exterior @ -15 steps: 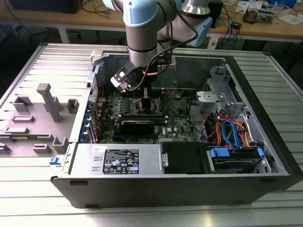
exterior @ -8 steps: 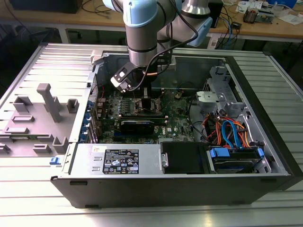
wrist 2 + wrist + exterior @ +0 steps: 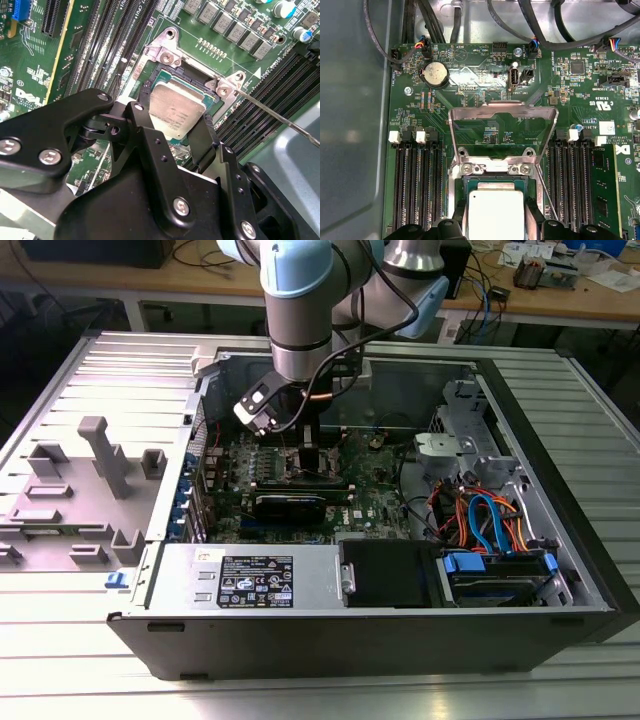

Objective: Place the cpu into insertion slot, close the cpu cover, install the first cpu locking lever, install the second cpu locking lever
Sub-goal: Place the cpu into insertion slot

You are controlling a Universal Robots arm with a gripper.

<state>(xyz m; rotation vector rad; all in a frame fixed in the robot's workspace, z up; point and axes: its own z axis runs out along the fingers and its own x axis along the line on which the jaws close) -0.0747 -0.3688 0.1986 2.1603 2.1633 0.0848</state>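
My gripper point(image 3: 306, 462) reaches down into the open computer case onto the motherboard. In both wrist views its black fingers point(image 3: 145, 125) flank the cpu point(image 3: 176, 107), a silver-grey square chip, and press on two opposite edges. The cpu point(image 3: 496, 210) lies in or just above the insertion slot point(image 3: 492, 179); I cannot tell whether it is seated. The cpu cover point(image 3: 502, 107), a silver frame with a square cut-out, stands tilted open behind the slot. A thin wire locking lever point(image 3: 272, 112) sticks out free beside the slot.
Long black memory slots point(image 3: 417, 190) run on both sides of the socket. A black expansion card point(image 3: 290, 505) lies just in front of the gripper. The power supply point(image 3: 250, 580) and coloured cables point(image 3: 490, 520) fill the case's near side. A grey fixture point(image 3: 105, 455) stands outside on the exterior view's left.
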